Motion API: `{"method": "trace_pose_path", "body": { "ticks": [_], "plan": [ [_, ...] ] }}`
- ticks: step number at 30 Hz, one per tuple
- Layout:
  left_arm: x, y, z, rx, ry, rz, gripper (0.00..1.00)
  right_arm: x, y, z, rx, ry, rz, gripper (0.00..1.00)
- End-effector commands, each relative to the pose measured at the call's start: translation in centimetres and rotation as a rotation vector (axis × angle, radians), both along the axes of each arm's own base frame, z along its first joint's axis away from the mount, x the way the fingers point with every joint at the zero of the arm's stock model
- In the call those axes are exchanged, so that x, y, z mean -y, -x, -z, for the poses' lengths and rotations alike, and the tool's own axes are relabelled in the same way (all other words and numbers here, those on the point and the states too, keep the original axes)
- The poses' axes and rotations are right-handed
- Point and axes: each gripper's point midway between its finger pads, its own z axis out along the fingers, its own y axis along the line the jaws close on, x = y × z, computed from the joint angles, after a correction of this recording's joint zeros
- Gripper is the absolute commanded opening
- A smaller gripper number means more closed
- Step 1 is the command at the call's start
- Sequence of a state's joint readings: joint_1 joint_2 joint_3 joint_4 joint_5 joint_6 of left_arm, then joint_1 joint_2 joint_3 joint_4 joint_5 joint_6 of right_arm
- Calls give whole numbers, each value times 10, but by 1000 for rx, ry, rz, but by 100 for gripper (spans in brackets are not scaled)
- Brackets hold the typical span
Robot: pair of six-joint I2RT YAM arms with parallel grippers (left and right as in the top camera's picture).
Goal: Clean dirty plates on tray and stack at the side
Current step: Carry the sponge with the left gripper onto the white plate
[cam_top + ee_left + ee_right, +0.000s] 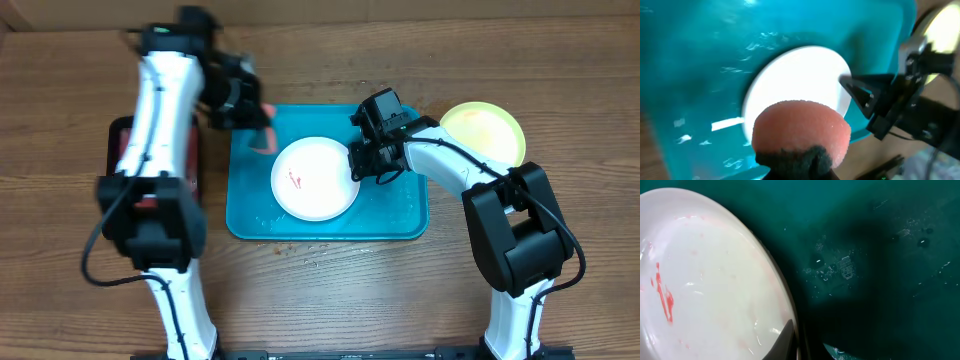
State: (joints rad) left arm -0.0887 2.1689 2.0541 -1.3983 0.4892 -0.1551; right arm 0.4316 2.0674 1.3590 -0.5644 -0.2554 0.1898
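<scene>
Pink sponge (801,127) clamped in left gripper (259,124) over tray's (400,215) far-left corner.
Red-smeared white plate (312,180), mid-tray, pinched at its right rim by right gripper (360,160).

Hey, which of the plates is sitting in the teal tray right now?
The white plate, marked with small red smears, lies in the tray; the yellow-green plate rests on the table off the tray's right end.
</scene>
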Motion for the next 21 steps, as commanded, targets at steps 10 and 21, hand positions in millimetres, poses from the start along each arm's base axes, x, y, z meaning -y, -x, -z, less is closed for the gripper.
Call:
{"method": "trace_pose_path", "body": {
  "ticks": [10, 21],
  "plan": [
    [80, 27, 77, -19, -150, -8, 4, 8, 8, 18, -33, 45, 12, 5],
    [90, 31, 114, 28, -301, -136, 10, 10, 11, 19, -43, 50, 11, 5]
  ]
}}
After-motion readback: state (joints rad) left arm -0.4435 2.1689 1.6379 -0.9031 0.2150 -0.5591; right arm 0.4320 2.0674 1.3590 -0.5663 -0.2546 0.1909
